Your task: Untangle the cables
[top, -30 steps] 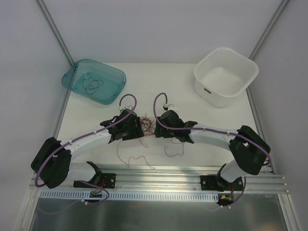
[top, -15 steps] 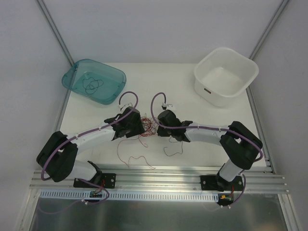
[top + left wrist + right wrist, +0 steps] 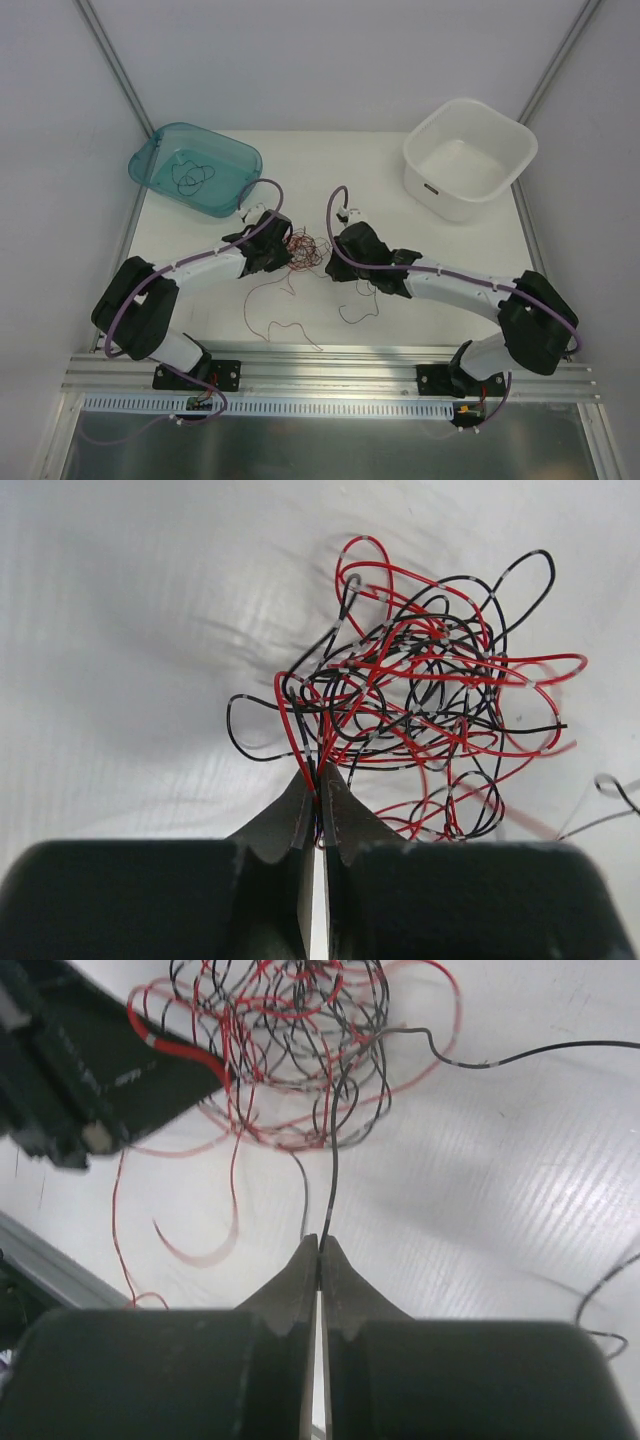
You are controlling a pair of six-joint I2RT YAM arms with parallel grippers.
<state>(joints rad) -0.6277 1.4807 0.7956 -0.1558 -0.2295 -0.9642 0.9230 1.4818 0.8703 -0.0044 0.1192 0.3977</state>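
Pinching with both claws, I hold the wiry ball of thin red and black cables [image 3: 305, 250] on the white table [image 3: 400, 170], between my two wrists. My left gripper [image 3: 318, 780] is pressed together on a red and a black strand at the tangle's near edge. My right gripper [image 3: 319, 1245] is clamped on one black strand (it runs straight up into the ball). A loose red strand [image 3: 275, 325] lies nearer my bases.

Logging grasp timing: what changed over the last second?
Both closed: the left gripper on red and black strands of the cable tangle, the right gripper on a black strand. The cable tangle shifted slightly farther from the robot. Teal bin, white tub and loose strands stayed.
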